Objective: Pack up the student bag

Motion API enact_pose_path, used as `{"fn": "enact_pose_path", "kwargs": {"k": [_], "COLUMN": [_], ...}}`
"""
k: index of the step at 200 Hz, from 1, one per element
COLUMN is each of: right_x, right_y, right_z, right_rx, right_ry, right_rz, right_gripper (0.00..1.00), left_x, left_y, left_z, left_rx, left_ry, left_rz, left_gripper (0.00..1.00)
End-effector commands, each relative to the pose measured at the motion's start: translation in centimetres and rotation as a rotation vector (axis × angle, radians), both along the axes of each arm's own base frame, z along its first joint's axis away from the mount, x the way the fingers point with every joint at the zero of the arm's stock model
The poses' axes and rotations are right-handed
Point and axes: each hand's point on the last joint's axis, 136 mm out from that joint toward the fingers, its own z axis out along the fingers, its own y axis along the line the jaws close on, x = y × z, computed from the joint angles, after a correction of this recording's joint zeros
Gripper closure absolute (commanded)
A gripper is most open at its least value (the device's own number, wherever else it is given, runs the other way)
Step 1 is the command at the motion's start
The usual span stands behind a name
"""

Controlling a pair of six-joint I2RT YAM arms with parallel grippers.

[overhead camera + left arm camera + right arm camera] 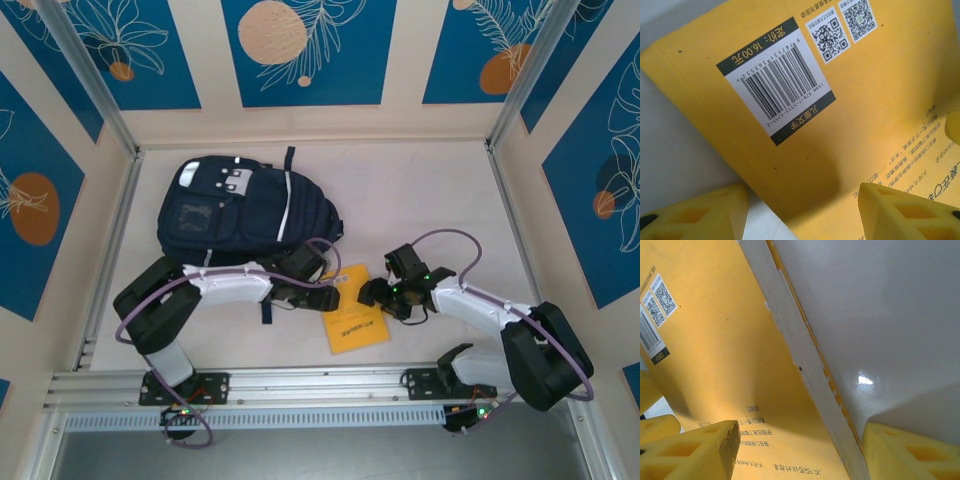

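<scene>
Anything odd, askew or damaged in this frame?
Nothing looks spilled or damaged. The yellow book lies barcode side up, at a slant on the table, outside the student bag, with the left gripper and right gripper at opposite edges.

Reckoned from the middle of the table in the top view, bare surface is found from 12 to 3 o'clock, and a gripper can be passed there freely. From 9 to 11 o'clock the room is taken up by the student bag. At 5 o'clock the way is blocked by a yellow book, which is flanked by the left gripper and right gripper.
</scene>
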Motion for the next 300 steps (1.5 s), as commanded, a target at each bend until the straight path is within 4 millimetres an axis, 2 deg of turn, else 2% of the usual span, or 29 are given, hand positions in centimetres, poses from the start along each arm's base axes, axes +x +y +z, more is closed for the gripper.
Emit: {"fn": "enact_pose_path", "kwargs": {"k": [1, 27, 48, 82, 99, 127, 178, 218, 265, 281, 300], "right_x": [0.8, 0.8, 0.5, 0.5, 0.5, 0.4, 0.5, 0.2, -1.0, -1.0, -0.6], "right_y": [1.5, 3.1, 4.3, 4.1, 4.0, 4.1, 4.7, 4.7, 6.5, 6.8, 6.4], "right_z": [0.6, 0.8, 2.3, 5.2, 6.2, 7.3, 8.3, 9.8, 11.5, 11.1, 9.6], "right_rx": [0.033, 0.082, 0.155, 0.188, 0.216, 0.258, 0.318, 0.331, 0.520, 0.553, 0.521], "right_ry": [-0.042, -0.001, -0.001, -0.079, -0.091, -0.091, -0.090, -0.102, -0.067, -0.061, -0.036], "right_rz": [0.115, 0.197, 0.248, 0.257, 0.254, 0.255, 0.251, 0.274, 0.305, 0.294, 0.266], "right_gripper": [0.34, 0.39, 0.43, 0.52, 0.52, 0.54, 0.65, 0.60, 0.43, 0.40, 0.38], "left_x": [-0.1, -0.3, -0.3, -0.3, -0.4, -0.3, -0.5, -0.5, -0.6, -0.6, -0.6], "left_y": [-1.1, -1.4, -1.2, -1.3, -1.4, -1.5, -1.5, -1.4, -1.6, -1.6, -1.6], "left_z": [0.3, -0.2, -0.2, -0.4, -0.7, -0.7, -0.9, -0.8, -0.8, -0.7, -0.6], "left_rx": [-0.061, -0.069, -0.067, -0.067, -0.067, -0.070, -0.070, -0.069, -0.077, -0.078, -0.080], "left_ry": [0.035, 0.058, 0.054, 0.057, 0.067, 0.068, 0.074, 0.071, 0.076, 0.076, 0.074], "left_rz": [-0.001, -0.006, -0.009, -0.012, -0.016, -0.017, -0.020, -0.021, -0.028, -0.027, -0.027], "left_gripper": [0.43, 0.45, 0.46, 0.47, 0.47, 0.47, 0.48, 0.48, 0.48, 0.48, 0.49]}}
